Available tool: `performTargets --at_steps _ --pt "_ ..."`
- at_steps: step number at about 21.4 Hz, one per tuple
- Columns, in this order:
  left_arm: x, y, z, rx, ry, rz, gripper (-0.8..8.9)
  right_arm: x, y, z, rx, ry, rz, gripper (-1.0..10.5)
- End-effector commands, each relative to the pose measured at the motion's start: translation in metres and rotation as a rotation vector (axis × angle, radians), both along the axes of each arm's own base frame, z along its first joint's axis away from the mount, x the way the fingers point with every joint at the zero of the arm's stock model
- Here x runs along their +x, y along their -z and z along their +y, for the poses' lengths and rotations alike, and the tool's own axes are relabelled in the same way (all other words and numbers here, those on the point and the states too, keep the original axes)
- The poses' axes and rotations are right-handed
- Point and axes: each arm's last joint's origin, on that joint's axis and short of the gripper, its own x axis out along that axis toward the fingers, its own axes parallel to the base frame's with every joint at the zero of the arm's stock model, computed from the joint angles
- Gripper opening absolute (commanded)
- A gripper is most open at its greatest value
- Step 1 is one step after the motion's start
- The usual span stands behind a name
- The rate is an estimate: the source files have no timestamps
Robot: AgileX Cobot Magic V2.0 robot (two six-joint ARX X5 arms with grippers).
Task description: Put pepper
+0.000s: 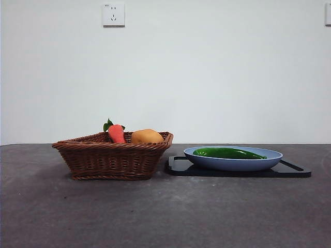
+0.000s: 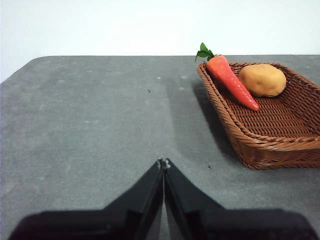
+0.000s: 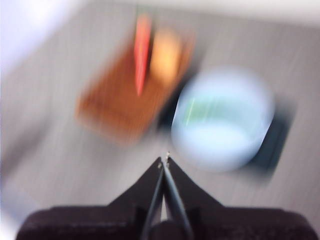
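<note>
Well below right gripper, pepper

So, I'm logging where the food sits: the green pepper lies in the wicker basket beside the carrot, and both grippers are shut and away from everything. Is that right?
Not quite. The pepper lies on the blue plate, not in the basket; the front view shows it. The carrot is in the basket. The left gripper and right gripper are shut and away from everything.

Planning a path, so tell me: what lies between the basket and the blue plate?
Only the near end of the black tray under the plate; in the front view, the basket nearly meets it.
</note>
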Motion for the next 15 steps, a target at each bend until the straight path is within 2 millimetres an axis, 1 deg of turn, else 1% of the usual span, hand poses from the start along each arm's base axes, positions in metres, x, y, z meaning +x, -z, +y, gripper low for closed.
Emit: performTargets --at_steps 1,2,4,6,10,15 --pt "0.000 0.002 0.000 -0.006 -0.005 -0.003 0.08 -0.008 0.002 -0.005 0.059 0.044 -0.156 0.0" --pt "0.000 0.002 0.000 -0.006 -0.006 -0.003 0.08 -0.012 0.012 -0.008 0.059 0.081 -0.201 0.0" --pt "0.000 0.002 0.000 -0.006 -0.005 -0.003 0.08 -0.015 0.039 -0.014 0.051 0.171 -0.278 0.0" --pt "0.000 0.002 0.000 -0.006 -0.006 -0.003 0.08 -0.016 0.074 -0.018 0.050 0.241 -0.353 0.0" --pt "0.000 0.002 0.000 -0.006 -0.006 -0.003 0.08 -0.015 0.120 -0.019 0.082 0.272 -0.449 0.0" --pt "0.000 0.002 0.000 -0.006 -0.005 -0.003 0.08 -0.015 0.168 -0.021 0.092 0.334 -0.498 0.0"
